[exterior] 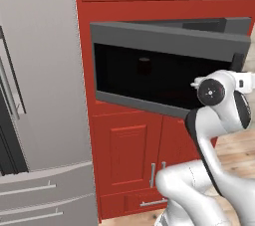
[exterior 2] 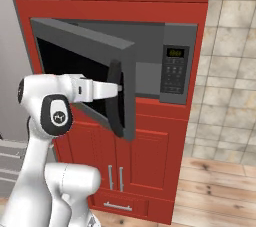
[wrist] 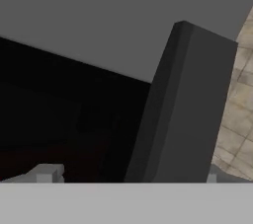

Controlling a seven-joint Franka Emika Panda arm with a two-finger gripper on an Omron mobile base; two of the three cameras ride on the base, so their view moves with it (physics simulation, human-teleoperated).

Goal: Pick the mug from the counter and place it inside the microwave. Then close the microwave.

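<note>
One mug [exterior: 144, 65] is what you are after, and you can find it already inside the microwave [exterior 2: 150, 61]: in the left base view it shows as a small dark red shape standing upright in the black cavity, at about ten o'clock from the arm's white wrist. It sits well back from the front opening, apart from the door.

The microwave door [exterior 2: 90, 78] stands partly open, swung out toward you. In the right base view its grey top edge runs from ten o'clock down to the curved black handle [exterior 2: 116, 98] near the picture's middle, and the keypad panel [exterior 2: 174, 68] with its small green display lies at three o'clock from that handle.

The gripper [exterior 2: 118, 88] reaches in level from nine o'clock and meets the door right at the handle. In the hand view the two fingertips [wrist: 47, 172] stand far apart at the bottom corners, with the door's dark handle rising between them toward one o'clock. The jaws are spread wide and clasp nothing; you cannot tell whether a finger actually touches the door.

Red cabinets [exterior: 129, 160] surround the microwave, a grey refrigerator [exterior: 42, 95] stands at nine o'clock of it, and beige wall tiles [exterior 2: 230, 71] lie at three o'clock.
</note>
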